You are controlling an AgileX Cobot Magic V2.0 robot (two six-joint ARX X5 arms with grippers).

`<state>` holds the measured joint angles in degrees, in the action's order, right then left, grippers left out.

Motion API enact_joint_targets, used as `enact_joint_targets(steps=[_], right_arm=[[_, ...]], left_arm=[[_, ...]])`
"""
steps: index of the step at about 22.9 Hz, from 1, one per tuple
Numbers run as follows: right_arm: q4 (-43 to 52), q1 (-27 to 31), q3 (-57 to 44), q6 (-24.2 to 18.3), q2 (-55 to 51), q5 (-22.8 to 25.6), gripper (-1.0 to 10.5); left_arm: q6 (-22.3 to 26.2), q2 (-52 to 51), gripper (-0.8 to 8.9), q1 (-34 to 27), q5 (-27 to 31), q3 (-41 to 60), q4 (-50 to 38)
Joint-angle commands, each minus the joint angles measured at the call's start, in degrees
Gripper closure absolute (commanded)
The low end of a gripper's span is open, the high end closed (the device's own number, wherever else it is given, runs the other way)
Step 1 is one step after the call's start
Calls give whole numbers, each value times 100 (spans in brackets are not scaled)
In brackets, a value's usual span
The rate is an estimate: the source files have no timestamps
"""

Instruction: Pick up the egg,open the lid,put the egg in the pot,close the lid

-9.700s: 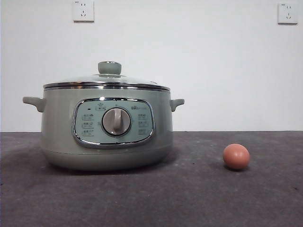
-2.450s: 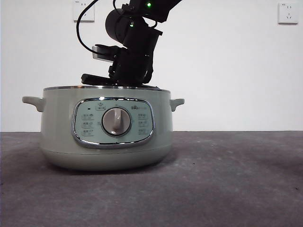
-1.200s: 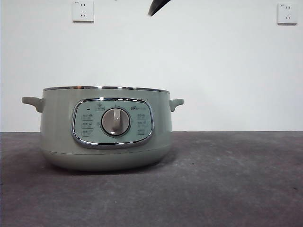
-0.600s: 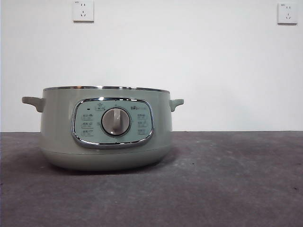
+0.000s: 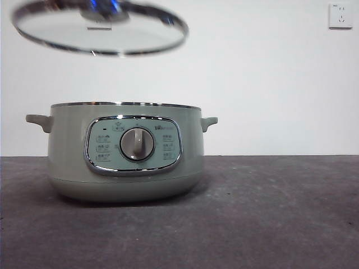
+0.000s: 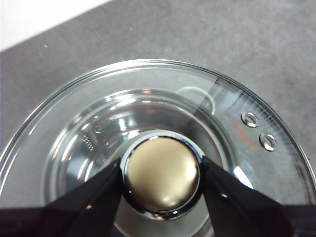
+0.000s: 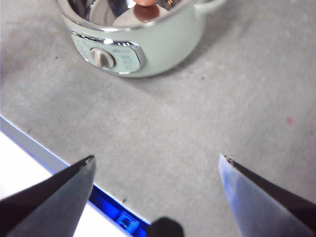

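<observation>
One risk: the lid [image 5: 100,28], gripped at its knob by the left pincer [image 6: 162,174] and hanging tilted above the pot [image 5: 122,151], may land askew. Egg [image 7: 146,11] lies inside; right pincer [image 7: 157,159] waits wide.

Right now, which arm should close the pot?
Left. Its end effector is shut on the lid's knob, and the lid hangs tilted above the open pot. The egg is already inside. The right end effector is open, empty and away from the pot.
</observation>
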<state>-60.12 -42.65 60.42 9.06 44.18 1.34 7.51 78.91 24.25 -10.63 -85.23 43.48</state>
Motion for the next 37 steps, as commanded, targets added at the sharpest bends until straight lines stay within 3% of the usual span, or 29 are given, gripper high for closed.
enact_joint_targets(steps=[1,9,33,36,37], right_arm=[[-48,-4,-131,302,-284,160,520],[-675,-7,-138,450,-852,710,520],[-737,-7,-138,452,-885,859,520],[-717,-7,-138,452,-885,859,520],[-719,-7,-138,455,-885,859,520]], left_arm=[[63,258,821,24,-28,-24,-540],[63,1126,821,17,17,-24,-911],[15,1486,821,-4,15,494,-920],[-50,1486,803,-4,13,494,-850],[-79,1484,751,-4,11,494,-852]])
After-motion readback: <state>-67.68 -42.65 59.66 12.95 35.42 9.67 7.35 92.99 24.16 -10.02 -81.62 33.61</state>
